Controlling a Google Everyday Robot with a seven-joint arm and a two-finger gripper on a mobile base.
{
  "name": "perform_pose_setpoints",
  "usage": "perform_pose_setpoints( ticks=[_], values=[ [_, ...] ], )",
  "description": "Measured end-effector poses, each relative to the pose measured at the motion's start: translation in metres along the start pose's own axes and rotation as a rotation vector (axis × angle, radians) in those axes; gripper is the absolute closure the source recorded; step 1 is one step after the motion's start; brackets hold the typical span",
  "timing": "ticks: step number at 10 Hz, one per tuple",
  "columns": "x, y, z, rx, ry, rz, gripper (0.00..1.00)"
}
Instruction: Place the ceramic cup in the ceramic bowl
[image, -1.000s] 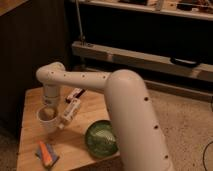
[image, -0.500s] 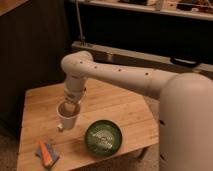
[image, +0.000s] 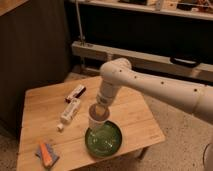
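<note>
The ceramic cup (image: 98, 121) is a small pale tumbler, held upright just over the far-left rim of the ceramic bowl (image: 104, 140), a shallow dark green glossy dish at the front of the wooden table (image: 40, 110). My gripper (image: 100, 111) comes down from the white arm (image: 150, 85) into the top of the cup and is shut on it. The cup's base overlaps the bowl's inside; I cannot tell whether it touches the bowl.
A white bottle and a smaller red-and-white packet (image: 75, 92) lie on the table left of the cup. An orange and grey item (image: 46, 154) lies at the front left corner. The small white piece is the bottle's cap.
The arm has carried the cup to the right, from the table's left side to over the green bowl. The white bottle and packet are now uncovered.
</note>
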Motion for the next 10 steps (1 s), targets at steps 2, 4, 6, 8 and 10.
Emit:
perform_pose_setpoints(
  ticks=[2, 4, 6, 8, 10],
  values=[
    [-0.053, 0.021, 0.002, -0.029, -0.007, 0.047, 1.0],
    [-0.079, 0.028, 0.012, -0.028, -0.016, 0.065, 1.0],
    [-0.083, 0.029, 0.024, -0.021, -0.027, 0.062, 1.0],
    [-0.064, 0.029, 0.041, -0.012, -0.043, 0.058, 1.0],
    [-0.039, 0.019, 0.06, 0.0, -0.063, 0.024, 1.0]
  ],
)
